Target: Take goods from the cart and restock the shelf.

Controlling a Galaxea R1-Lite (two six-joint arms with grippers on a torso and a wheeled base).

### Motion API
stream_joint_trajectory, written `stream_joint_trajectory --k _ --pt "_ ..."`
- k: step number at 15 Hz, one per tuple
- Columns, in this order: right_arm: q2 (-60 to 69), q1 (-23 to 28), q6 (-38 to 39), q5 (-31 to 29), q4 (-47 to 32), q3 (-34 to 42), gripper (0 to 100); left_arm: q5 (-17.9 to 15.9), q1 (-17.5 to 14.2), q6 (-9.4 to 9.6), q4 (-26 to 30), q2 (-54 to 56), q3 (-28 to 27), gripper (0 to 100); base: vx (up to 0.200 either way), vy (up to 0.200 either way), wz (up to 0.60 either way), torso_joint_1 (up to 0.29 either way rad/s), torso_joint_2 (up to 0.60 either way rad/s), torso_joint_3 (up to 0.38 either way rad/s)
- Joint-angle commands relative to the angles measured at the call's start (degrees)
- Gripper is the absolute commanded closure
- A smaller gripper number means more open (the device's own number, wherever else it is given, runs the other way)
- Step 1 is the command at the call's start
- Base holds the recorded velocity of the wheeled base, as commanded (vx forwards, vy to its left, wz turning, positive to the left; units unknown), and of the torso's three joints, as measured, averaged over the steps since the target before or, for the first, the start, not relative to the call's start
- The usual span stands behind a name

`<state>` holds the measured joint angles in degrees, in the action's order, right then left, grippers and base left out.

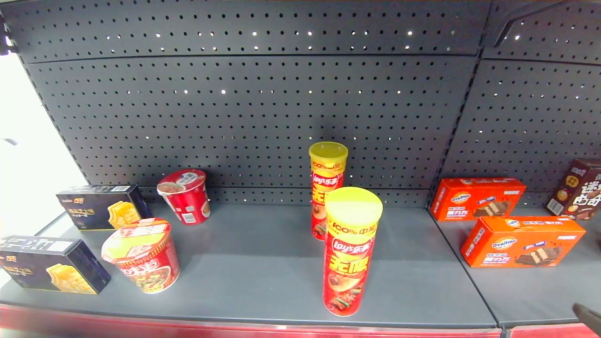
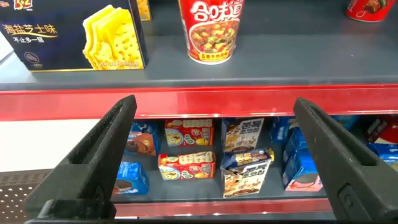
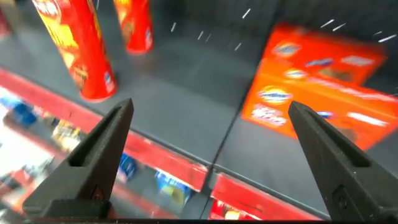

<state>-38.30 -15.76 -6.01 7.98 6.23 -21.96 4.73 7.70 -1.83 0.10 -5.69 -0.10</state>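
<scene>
1. Grey metal shelf (image 1: 263,263) with a red front edge (image 1: 235,326) stands partly stocked. The left gripper (image 2: 214,102) hangs just before that edge, fingers spread wide on nothing.
2. Farther right, the right gripper (image 3: 210,106) hovers near the shelf's front, its fingers likewise apart and empty.
3. With both empty, I'd judge the step in hand is reaching for an item on the shelf. The bare stretch between the front noodle cup (image 1: 143,256) and the front crisp tube (image 1: 351,251) looks the easiest spot; set goods upright, pushed back, picture side out.
4. Labels, from the left: the front cracker box (image 1: 54,264) and back cracker box (image 1: 103,206) are dark, each picturing stacked yellow crackers beside small print.
5. The back noodle cup (image 1: 185,195) is red with a printed lid, like the front one.
6. The back crisp tube (image 1: 327,188) matches the front: red, yellow lid, bold yellow lettering.
7. Two orange boxes (image 1: 521,240) picture wafer bars, and a brown box (image 1: 575,188) stands at the far right.
</scene>
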Motion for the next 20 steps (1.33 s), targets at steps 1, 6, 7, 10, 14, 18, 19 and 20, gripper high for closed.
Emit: stream_joint_trajectory --k 1,6,7,10,14,18,19,20 --pt "-16.63 -7.09 0.38 -4.03 4.93 -1.16 0 -0.07 -0.23 -0.02 0.17 -0.37 -0.08 0 0.0 0.0 0.0 0.0 0.0 0.0" --pt "-33.86 -13.33 2.58 -15.1 13.9 -3.36 0 -0.16 -0.59 -0.81 0.25 -0.37 -0.17 0 0.0 0.0 0.0 0.0 0.0 0.0" --pt "-35.44 -13.77 4.52 -14.05 13.9 -4.5 0 -0.16 -0.59 -0.81 0.25 -0.37 -0.17 0 0.0 0.0 0.0 0.0 0.0 0.0" --pt "-39.39 -16.32 8.21 -11.06 14.07 -7.05 0 -0.16 -0.59 -0.81 0.25 -0.37 -0.17 0 0.0 0.0 0.0 0.0 0.0 0.0" --pt "-42.82 -17.72 8.3 -10.01 14.07 -9.69 0 -0.07 -0.59 -0.81 0.17 -0.37 -0.17 0 0.0 0.0 0.0 0.0 0.0 0.0" --pt "-47.04 -22.12 8.12 -9.3 15.66 -11.97 0 -0.07 -0.59 -0.9 -0.01 -0.37 -0.08 0 0.0 0.0 0.0 0.0 0.0 0.0" --pt "-47.65 -22.73 8.03 -9.3 15.74 -12.06 0 -0.07 -0.59 -0.9 -0.01 -0.37 -0.08 0 0.0 0.0 0.0 0.0 0.0 0.0" --pt "-48.09 -23.17 7.94 -9.3 15.74 -12.06 0 -0.07 -0.59 -0.9 -0.01 -0.37 -0.08 0 0.0 0.0 0.0 0.0 0.0 0.0"
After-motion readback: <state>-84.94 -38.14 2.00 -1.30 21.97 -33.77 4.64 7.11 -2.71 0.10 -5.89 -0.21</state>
